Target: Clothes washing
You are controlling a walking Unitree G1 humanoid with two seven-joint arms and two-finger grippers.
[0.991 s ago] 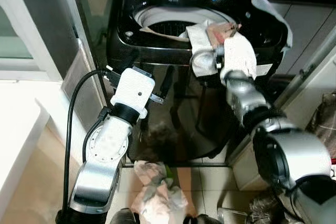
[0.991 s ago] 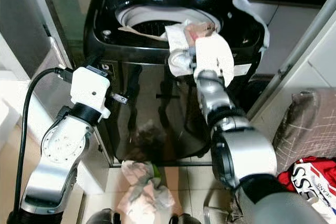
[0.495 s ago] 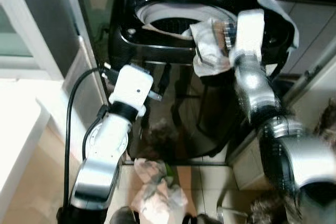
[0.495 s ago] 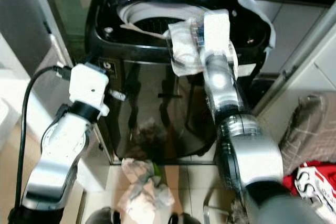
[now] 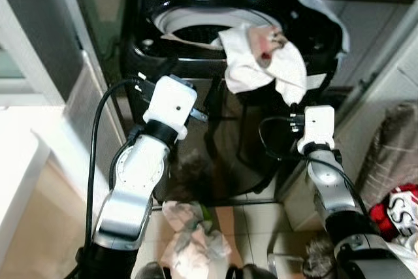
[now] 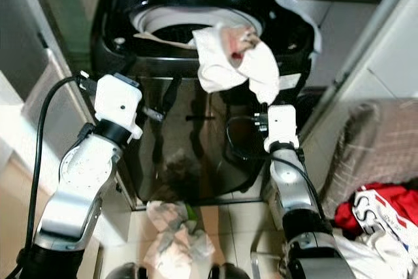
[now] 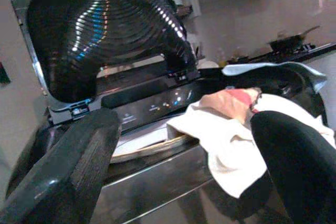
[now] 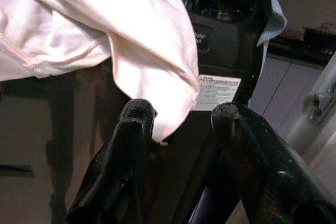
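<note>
- The right tool (image 8: 181,129) sits low against the front face of the washing machine (image 5: 248,135), under the hanging corner of the white garment (image 5: 261,63); its two black fingers (image 8: 131,129) are spread apart and grasp nothing, the cloth's tip just brushing one of them.
- The left tool (image 7: 184,156) is raised near the front-left corner of the machine, its fingers also spread wide and empty, aimed at the open drum (image 5: 202,27).
- The white garment, with a pinkish patch at its centre, is draped across the front rim of the tub: part lies over the opening and a large part hangs down the outer front panel. It is not yet inside the drum.
- The lid (image 7: 105,35) stands upright behind the opening, and a pale cloth (image 5: 323,11) lies over the machine's back-right corner.
- More crumpled laundry (image 5: 192,236) lies on the floor at the foot of the machine, and a red and white piece (image 5: 395,204) sits to the right.
- Risk: much of the garment's weight looks to hang outside, so a light nudge from either tool could drag it off the rim onto the floor.
- Risk: a push from below may only bunch the cloth against the rim rather than tip it inward; a regrasp near the rim seems safer.
</note>
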